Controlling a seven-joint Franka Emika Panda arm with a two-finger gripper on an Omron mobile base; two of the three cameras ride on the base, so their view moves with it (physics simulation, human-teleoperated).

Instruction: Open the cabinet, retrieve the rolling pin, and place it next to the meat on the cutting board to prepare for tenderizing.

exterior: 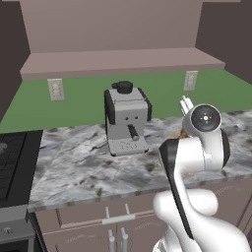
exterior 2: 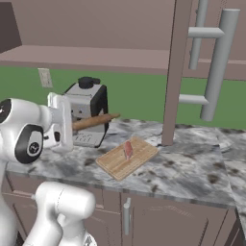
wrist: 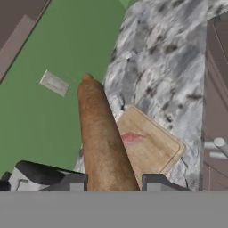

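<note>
My gripper [exterior 2: 69, 126] is shut on the rolling pin [exterior 2: 96, 120], a tan-brown wooden cylinder held above the counter and pointing right, toward the board. In the hand view the rolling pin [wrist: 102, 138] runs up from between the dark fingertips of my gripper [wrist: 113, 180]. The light wooden cutting board [exterior 2: 127, 156] lies on the marble counter with the pinkish-red meat [exterior 2: 128, 149] on it. Below the pin and to the right lie the cutting board [wrist: 156, 147] and the meat [wrist: 132, 138]. The cabinet door [exterior 2: 175, 72] stands open behind the board, long silver handles [exterior 2: 218, 62] beside it.
A grey coffee machine [exterior: 126, 118] stands on the counter [exterior: 74, 162], just behind the held pin [exterior 2: 89, 108]. A dark stove [exterior: 12, 162] sits at the far left. Lower cabinets with short handles [exterior: 118, 219] run under the counter. A green wall with outlets [exterior: 55, 89] backs the counter.
</note>
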